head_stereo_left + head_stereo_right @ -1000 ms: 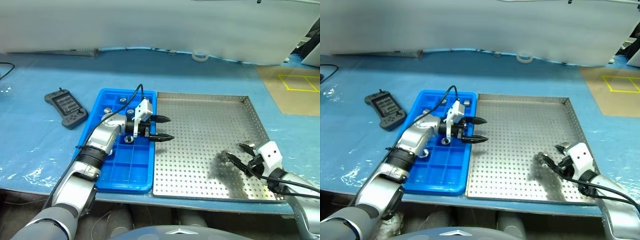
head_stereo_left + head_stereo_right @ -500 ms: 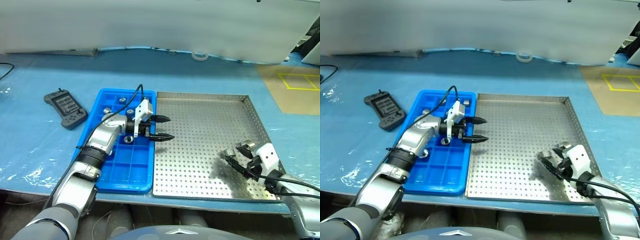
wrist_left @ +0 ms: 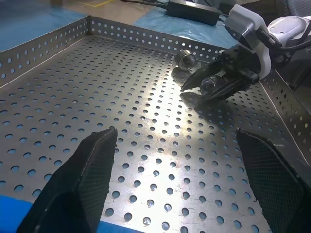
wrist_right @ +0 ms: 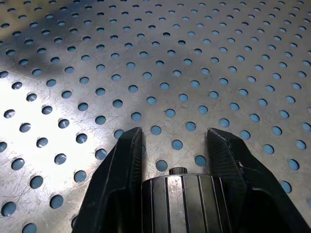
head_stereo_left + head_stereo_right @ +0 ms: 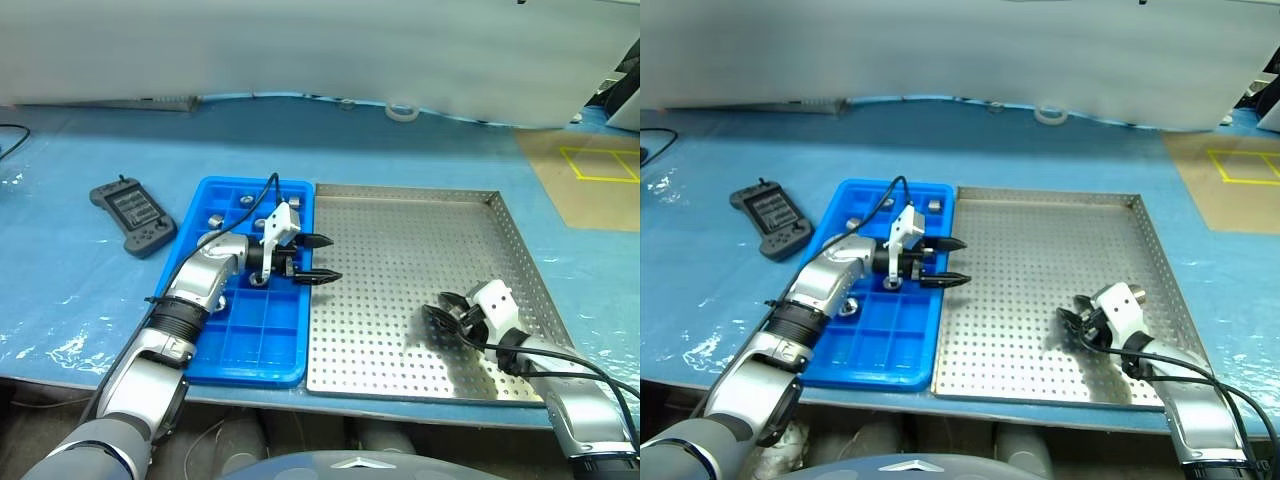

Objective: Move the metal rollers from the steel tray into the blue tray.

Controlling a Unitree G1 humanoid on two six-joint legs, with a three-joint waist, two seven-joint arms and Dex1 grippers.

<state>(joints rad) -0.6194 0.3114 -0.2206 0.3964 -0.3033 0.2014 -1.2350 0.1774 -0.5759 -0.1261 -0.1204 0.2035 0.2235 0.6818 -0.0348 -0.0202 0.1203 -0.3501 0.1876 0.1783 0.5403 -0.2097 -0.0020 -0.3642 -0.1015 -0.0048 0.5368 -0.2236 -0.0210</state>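
Steel tray [image 5: 400,215] sits on the blue-covered table, with the blue tray [image 5: 225,355] touching its left rim.

Right gripper [image 3: 203,89] is low over the steel tray floor, near the right rim toward the front. Its fingers are clamped on a roller [image 4: 182,196]: the right wrist view shows the dark ribbed cylinder seated between both pads, and the left wrist view shows a shiny round end [image 3: 208,85] between the fingertips. Perforated floor lies just below the fingertips; I cannot tell whether the roller touches it.

A second roller [image 3: 186,58] lies on the steel tray floor against the right rim, just beside the right gripper and apart from it.

Left gripper [image 5: 318,258] hangs over the seam between the two trays, pointing level toward the right, fingers wide apart with nothing between them.

Blue tray holds several rollers in its far compartments: one at [image 5: 214,219], one at [image 5: 245,200], one at [image 5: 934,205], and one under the left wrist [image 5: 257,279].

Black controller [image 5: 133,216] lies on the table left of the blue tray, well apart.
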